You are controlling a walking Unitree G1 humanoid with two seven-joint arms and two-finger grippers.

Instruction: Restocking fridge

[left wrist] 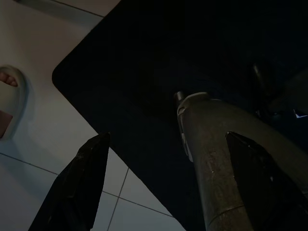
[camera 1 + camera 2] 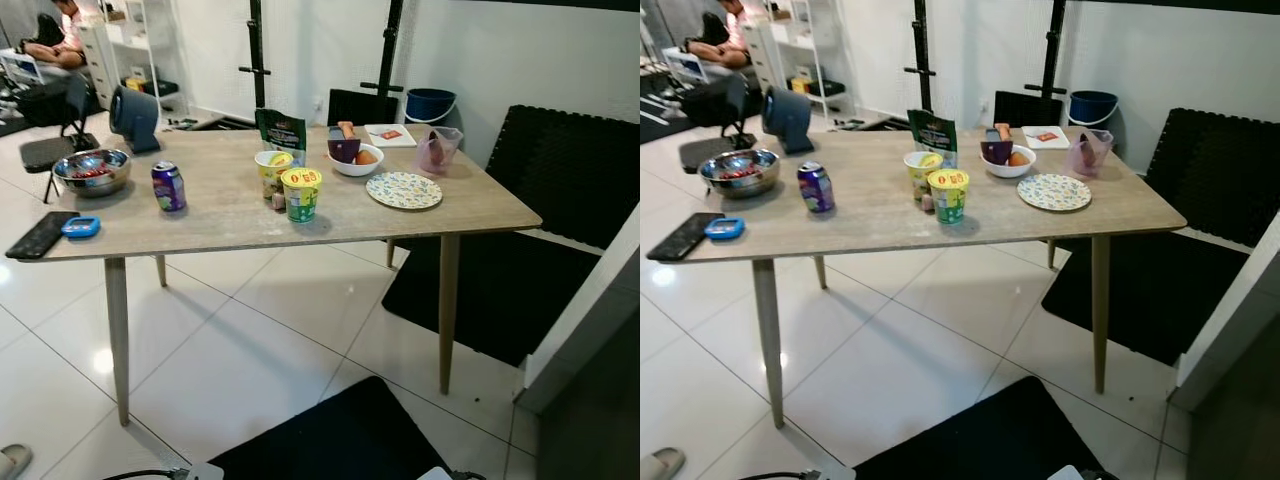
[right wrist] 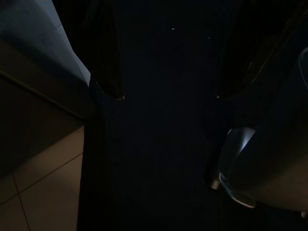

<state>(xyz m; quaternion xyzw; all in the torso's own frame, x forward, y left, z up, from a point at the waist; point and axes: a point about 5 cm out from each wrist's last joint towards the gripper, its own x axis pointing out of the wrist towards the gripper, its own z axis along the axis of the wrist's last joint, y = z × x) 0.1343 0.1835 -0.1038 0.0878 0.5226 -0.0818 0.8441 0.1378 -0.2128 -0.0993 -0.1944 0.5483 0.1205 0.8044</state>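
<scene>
Cups (image 2: 300,192) are set upright mid-table (image 2: 220,215), just beside the can (image 2: 168,186), well ahead of both hanging arms. Left pincer (image 1: 168,187) and right pincer (image 3: 166,62) are held released, empty.

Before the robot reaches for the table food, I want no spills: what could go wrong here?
The two yellow-lidded cups stand touching, so lifting one may tip the other. The purple can is tall and narrow, easily knocked. The remote sits at the table edge and could be swept off.

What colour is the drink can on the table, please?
The drink can is mostly purple, clearest in the right eye view.
</scene>
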